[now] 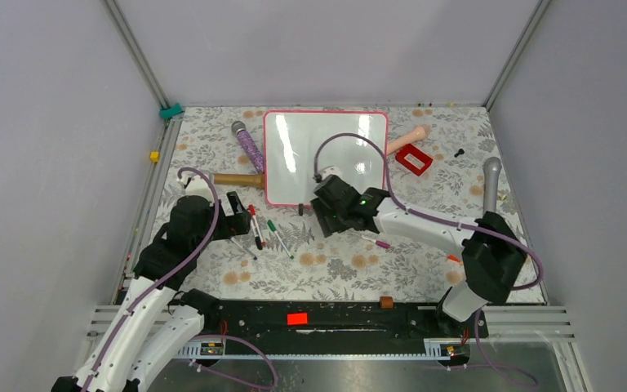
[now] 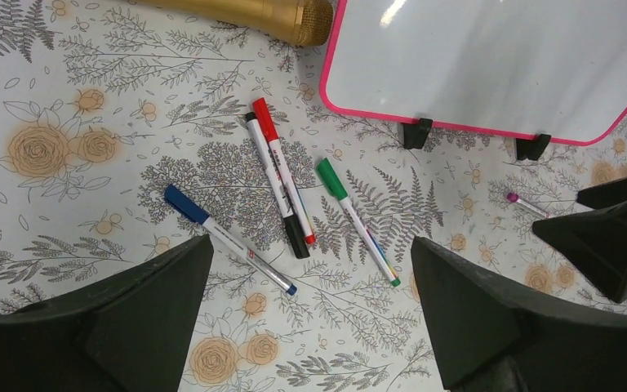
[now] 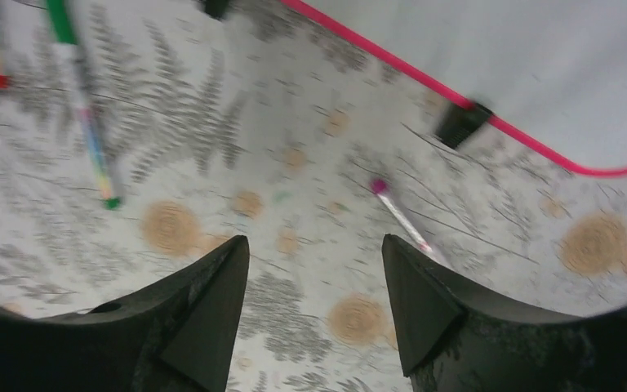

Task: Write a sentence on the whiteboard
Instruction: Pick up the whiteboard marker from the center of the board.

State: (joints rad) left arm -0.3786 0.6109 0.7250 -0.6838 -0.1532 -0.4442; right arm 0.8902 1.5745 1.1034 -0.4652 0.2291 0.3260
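The whiteboard (image 1: pixel 294 155) lies at the back middle of the table, pink-framed, with two black feet at its near edge. Its surface is blank; no written sentence shows. It also shows in the left wrist view (image 2: pixel 490 57) and the right wrist view (image 3: pixel 539 57). Black (image 2: pixel 276 189), red (image 2: pixel 286 167), green (image 2: pixel 357 220) and blue (image 2: pixel 229 238) markers lie left of the board's near corner. My left gripper (image 1: pixel 233 208) (image 2: pixel 310 253) is open and empty above them. My right gripper (image 1: pixel 326 219) (image 3: pixel 314 245) is open and empty just in front of the board, near a thin pink-tipped pen (image 3: pixel 400 214).
A gold-handled tool (image 1: pixel 237 180) and a purple glitter microphone (image 1: pixel 247 145) lie left of the board. A small red frame block (image 1: pixel 414 159), a peach object (image 1: pixel 408 139) and a grey microphone (image 1: pixel 490 184) lie to its right. The floral cloth covers the table.
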